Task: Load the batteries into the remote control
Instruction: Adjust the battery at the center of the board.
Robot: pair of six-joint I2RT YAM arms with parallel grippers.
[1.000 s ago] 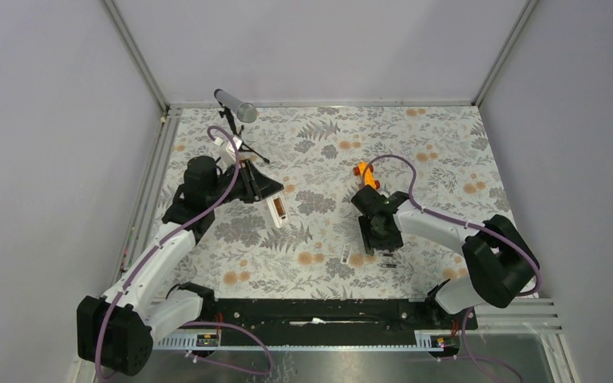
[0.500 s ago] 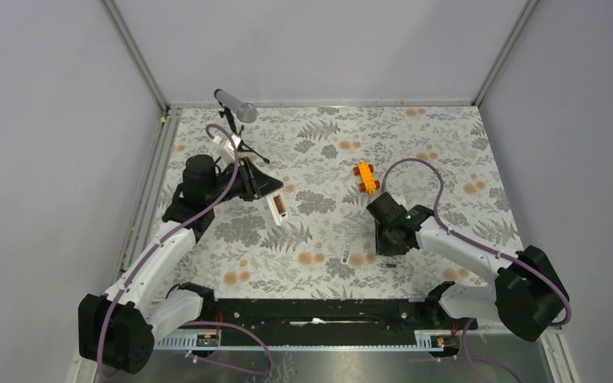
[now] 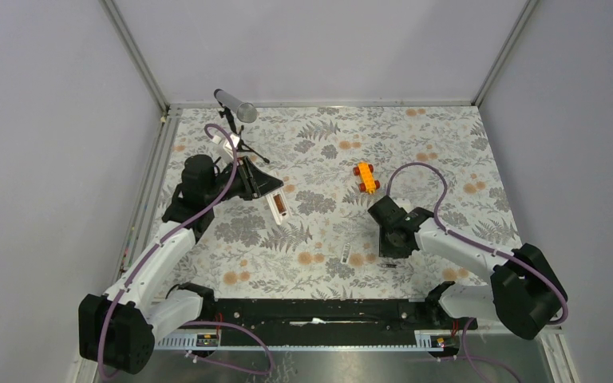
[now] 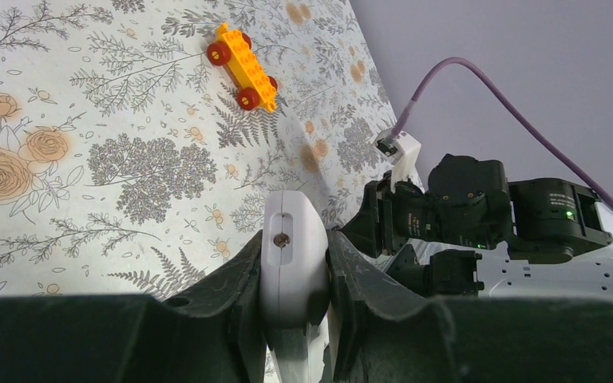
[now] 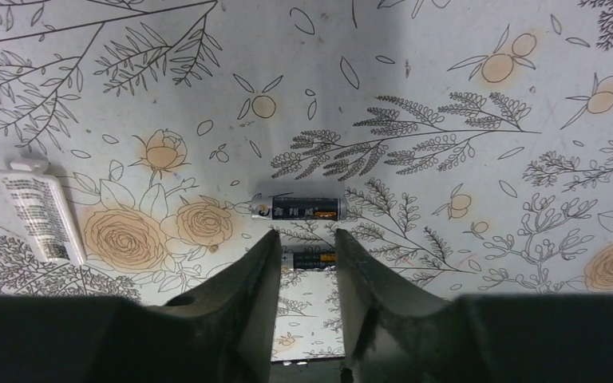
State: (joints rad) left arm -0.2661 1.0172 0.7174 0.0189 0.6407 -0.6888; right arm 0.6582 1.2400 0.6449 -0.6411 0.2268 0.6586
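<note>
Floral table (image 3: 327,136) carries batteries (image 5: 299,209), cover (image 5: 40,217), toy car (image 3: 365,176)

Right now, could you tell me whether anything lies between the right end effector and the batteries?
Nothing visible does: the open right end effector hangs above the batteries, one between its fingers; the white cover piece lies aside.

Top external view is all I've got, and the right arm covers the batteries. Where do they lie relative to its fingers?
Observer: One battery lies crosswise just beyond the right fingers. The second battery shows through their open gap, its ends hidden behind them.
Operator: Does the left arm grip the remote control on both sides?
Observer: Yes, the left wrist view shows it upright between the left fingers, pressed by both.
</note>
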